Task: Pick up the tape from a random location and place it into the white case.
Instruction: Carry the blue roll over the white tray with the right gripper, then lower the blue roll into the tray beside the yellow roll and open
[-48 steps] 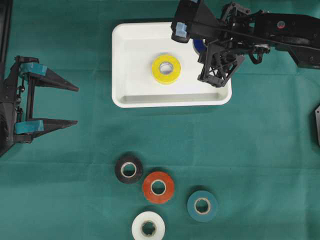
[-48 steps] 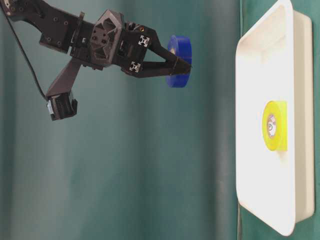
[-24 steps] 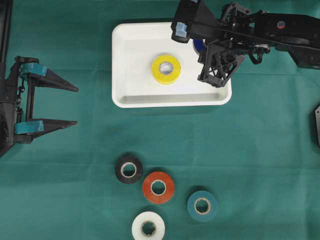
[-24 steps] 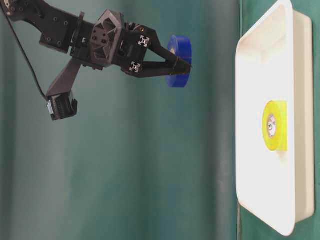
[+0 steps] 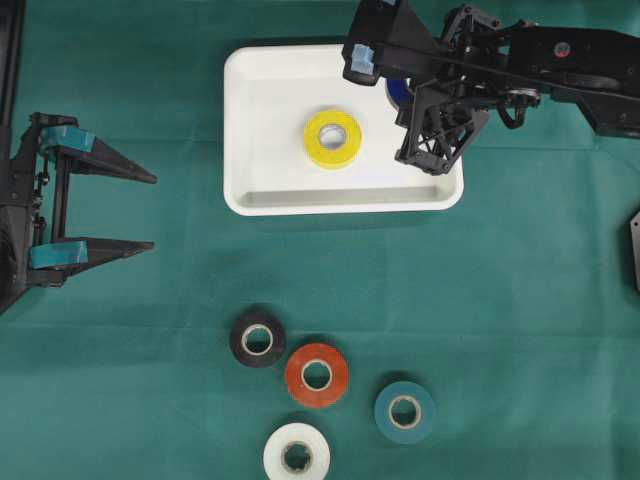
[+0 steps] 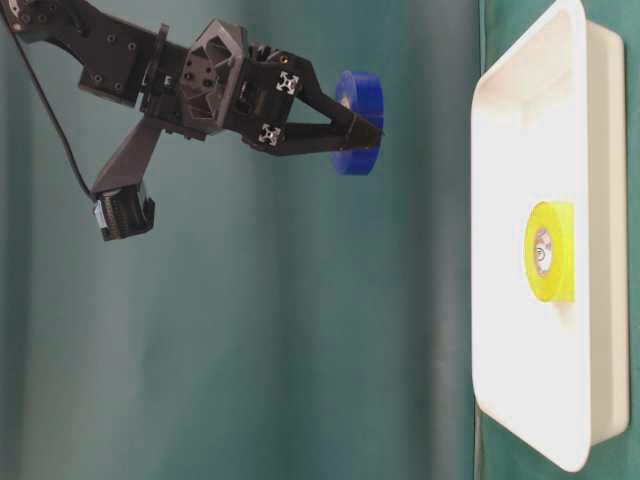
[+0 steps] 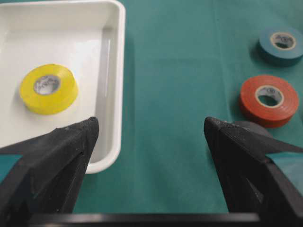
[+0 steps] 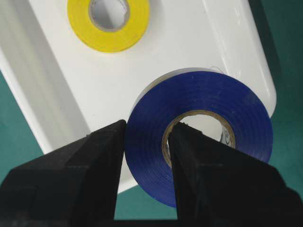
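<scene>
The green-covered bench [image 5: 520, 270] carries the white case [image 5: 250, 190] at twelve o'clock; black [image 5: 257, 337], red [image 5: 316, 374], teal [image 5: 404, 411] and white [image 5: 296, 453] tape rolls cluster at six.

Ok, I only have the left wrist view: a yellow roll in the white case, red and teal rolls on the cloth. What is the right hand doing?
Observer: The right hand is shut on a blue tape roll, with one finger through its core.
Operator: Is it over the case?
Observer: Yes. In the overhead view it is above the upper right corner of the white case, and the table-level view shows the roll held clear of the case, not touching.
Operator: Any rolls I'm missing?
Observer: A white roll lies on the cloth, just below the red roll in the overhead view.
</scene>
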`<state>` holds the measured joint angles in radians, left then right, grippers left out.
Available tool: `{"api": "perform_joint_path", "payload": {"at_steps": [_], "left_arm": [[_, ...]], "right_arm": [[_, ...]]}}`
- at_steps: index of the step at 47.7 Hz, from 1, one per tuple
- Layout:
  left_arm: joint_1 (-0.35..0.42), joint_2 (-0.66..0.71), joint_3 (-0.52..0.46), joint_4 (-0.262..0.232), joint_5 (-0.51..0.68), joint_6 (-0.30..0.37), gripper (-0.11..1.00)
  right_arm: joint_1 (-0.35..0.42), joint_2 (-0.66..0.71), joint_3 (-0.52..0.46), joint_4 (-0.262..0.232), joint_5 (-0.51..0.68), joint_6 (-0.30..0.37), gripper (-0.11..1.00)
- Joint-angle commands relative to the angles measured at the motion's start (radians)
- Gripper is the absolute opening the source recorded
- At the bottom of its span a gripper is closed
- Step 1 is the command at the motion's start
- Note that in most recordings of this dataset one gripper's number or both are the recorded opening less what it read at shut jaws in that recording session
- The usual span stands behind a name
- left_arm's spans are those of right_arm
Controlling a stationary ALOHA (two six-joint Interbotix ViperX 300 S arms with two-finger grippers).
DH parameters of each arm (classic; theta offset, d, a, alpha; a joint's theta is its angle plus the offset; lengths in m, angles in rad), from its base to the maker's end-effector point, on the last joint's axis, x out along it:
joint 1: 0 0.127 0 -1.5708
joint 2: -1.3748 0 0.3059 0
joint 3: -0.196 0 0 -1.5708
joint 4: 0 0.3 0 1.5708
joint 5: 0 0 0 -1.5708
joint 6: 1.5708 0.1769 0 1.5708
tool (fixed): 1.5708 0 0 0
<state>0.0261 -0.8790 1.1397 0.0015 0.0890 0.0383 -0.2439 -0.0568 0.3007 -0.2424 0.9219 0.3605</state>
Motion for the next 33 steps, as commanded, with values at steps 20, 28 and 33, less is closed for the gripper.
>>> {"api": "perform_joint_path", "payload": {"at_steps": [20, 28, 33], "left_arm": [[0.002, 0.005, -0.012, -0.002, -0.005, -0.002, 0.97], [0.002, 0.005, -0.012, -0.002, -0.005, -0.002, 0.97], [0.002, 0.005, -0.012, -0.002, -0.005, -0.002, 0.97]], "right_arm": [[0.000, 0.067, 0.089, -0.003, -0.193, 0.035, 0.31], [-0.003, 0.137, 0.115, -0.002, -0.276, 0.037, 0.31], [-0.005, 0.173, 0.126, 0.000, -0.325, 0.040, 0.31]]}}
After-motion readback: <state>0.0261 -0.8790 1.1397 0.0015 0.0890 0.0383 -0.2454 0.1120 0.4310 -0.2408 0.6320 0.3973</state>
